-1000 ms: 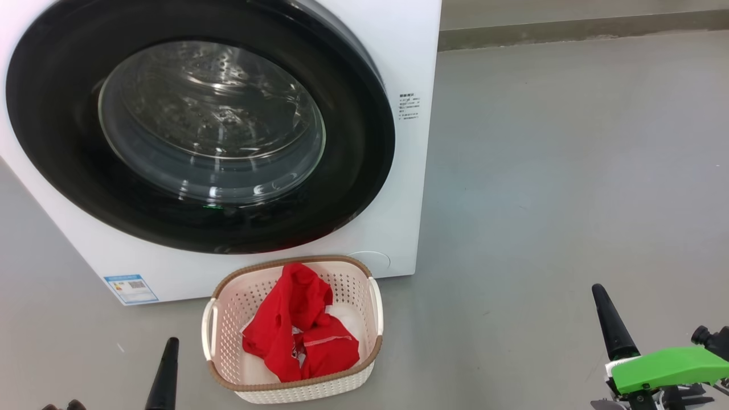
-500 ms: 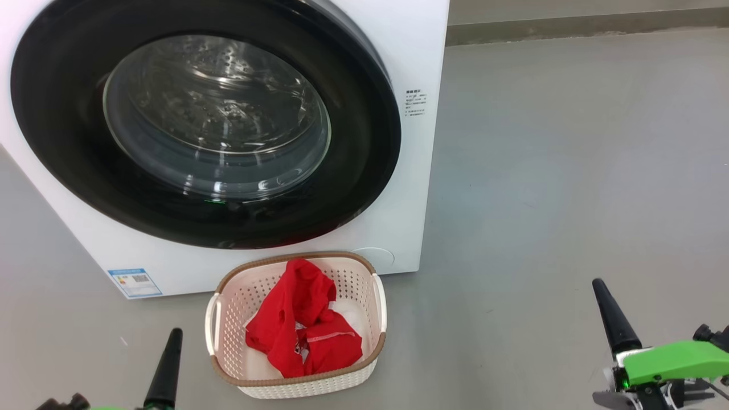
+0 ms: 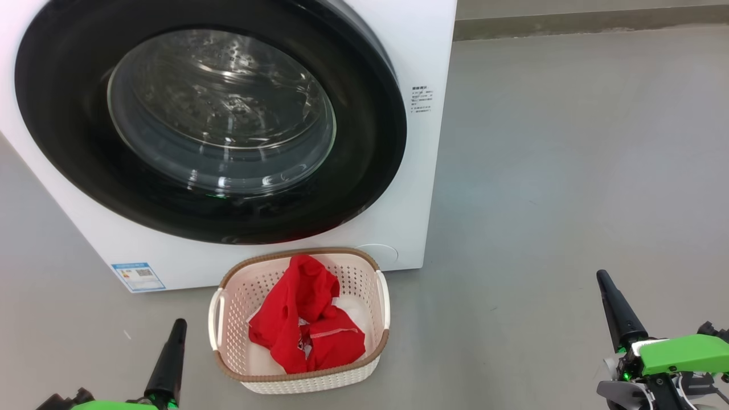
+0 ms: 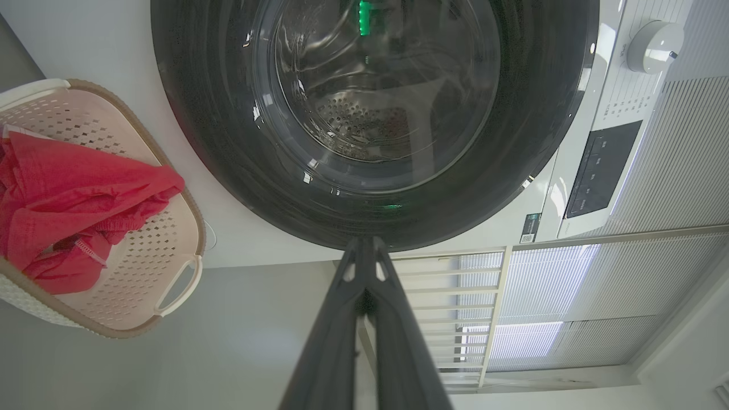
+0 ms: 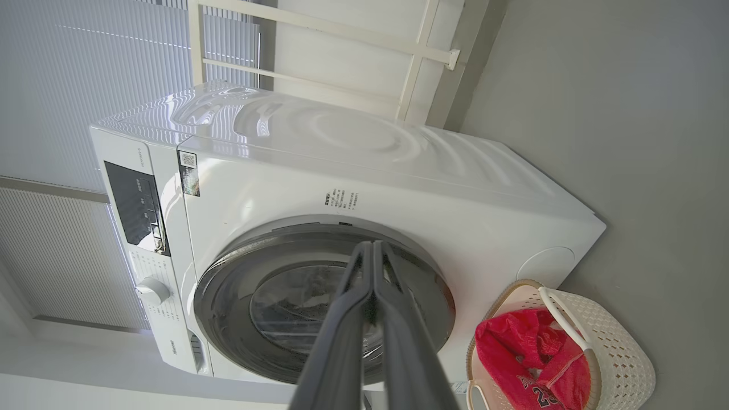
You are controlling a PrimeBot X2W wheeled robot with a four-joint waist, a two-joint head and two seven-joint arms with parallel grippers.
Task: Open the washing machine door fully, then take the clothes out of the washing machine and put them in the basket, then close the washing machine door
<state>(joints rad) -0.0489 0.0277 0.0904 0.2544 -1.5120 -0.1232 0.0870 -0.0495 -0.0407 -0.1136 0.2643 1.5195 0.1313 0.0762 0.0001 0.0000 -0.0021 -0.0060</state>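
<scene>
Both pairs of fingers are pressed tight together and hold nothing: the left gripper points up just left of the basket, and the right gripper stands well apart on the far side of it, over bare floor. Ahead of both fingertips the washing machine door looks shut flush against the washing machine, and the clothes lie inside the basket, so the job seems all but done. What is left, I judge, is to confirm the latch. If a push is needed, press the closed left tips on the black rim rather than the glass, and keep clear of the basket handle beside them. Counted: one washer, one door, one basket, two grippers, and one red heap whose number of garments cannot be told.
</scene>
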